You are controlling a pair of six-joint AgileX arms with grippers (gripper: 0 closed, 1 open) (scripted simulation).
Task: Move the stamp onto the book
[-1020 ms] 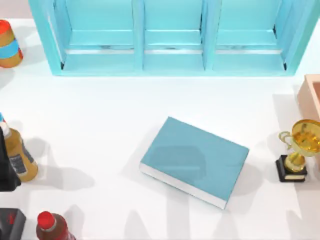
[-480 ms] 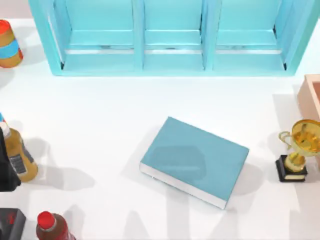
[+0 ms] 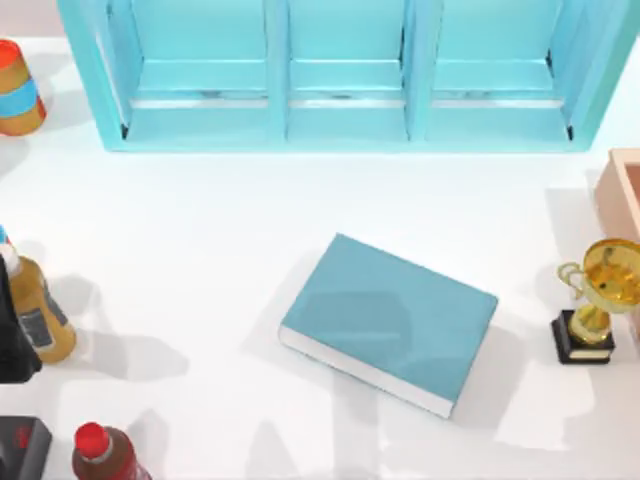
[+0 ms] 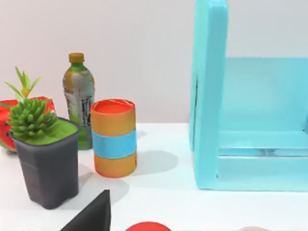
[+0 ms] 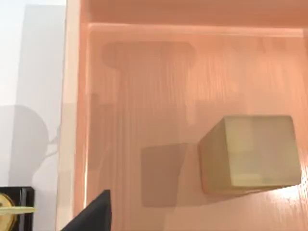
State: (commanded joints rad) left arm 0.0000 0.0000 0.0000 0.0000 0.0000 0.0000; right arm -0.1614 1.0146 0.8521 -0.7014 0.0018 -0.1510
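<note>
Shifting since a second ago: the soft shadows on the book (image 3: 390,320) and on the white surface (image 3: 200,230) are seen to have drifted towards the near right corner. The book itself, the trophy (image 3: 592,298) and the bottles at the left edge are found where they were.
Meaning of the shift: an arm is judged to be travelling overhead towards the right edge, where the wooden tray (image 3: 622,190) stands.
Stamp: it is seen in the right wrist view, standing on the floor of the tray, apart from the walls. The stamp (image 5: 249,155) is untouched, with its shadow cast beside it.
Right pincer: a dark tip of the right pincer (image 5: 94,214) is seen above the tray floor, near the tray wall and well apart from the stamp. Whether it is apart or together cannot be told.
Left pincer: the left pincer (image 4: 91,216) is kept parked at the left edge, facing a striped orange can (image 4: 113,137), a potted plant (image 4: 44,159) and the cyan shelf (image 4: 211,96). Its state cannot be told either.
Book: it lies flat near the middle of the surface, with its cover bare.
Task standing: the approach is judged to be under way. The grasp, the lift and the placing are not yet done.
</note>
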